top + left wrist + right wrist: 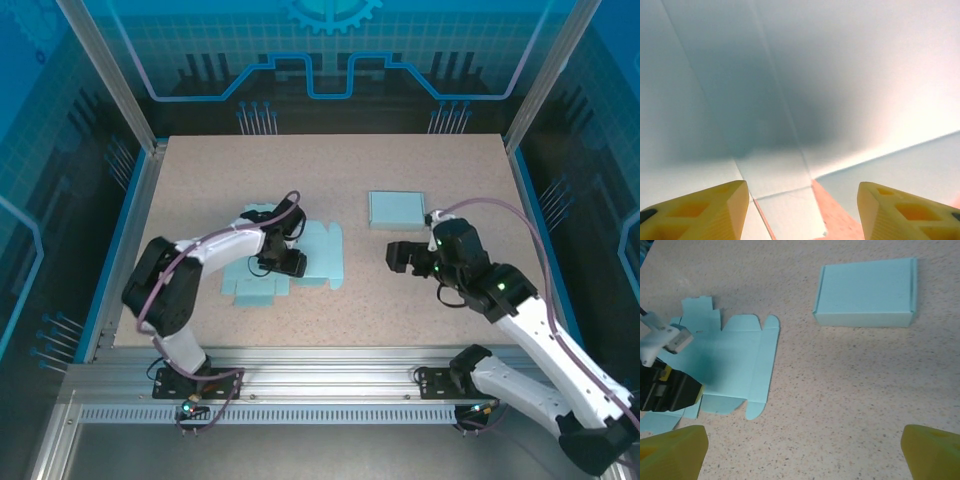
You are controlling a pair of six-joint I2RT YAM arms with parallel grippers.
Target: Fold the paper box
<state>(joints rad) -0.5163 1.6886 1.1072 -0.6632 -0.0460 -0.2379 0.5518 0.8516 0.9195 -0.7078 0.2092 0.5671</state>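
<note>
the paper box (737, 357) looks matt and smooth, the table (850, 395) speckled and finely grainy.

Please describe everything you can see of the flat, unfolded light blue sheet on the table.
The unfolded sheet looks like thin, pale blue card, cut with rounded tabs and square flaps, and it has crease lines. It lies spread out on the speckled table, left of centre, not yet folded. The left gripper is low over its middle with its fingers apart; whether they touch the card cannot be judged.
</note>
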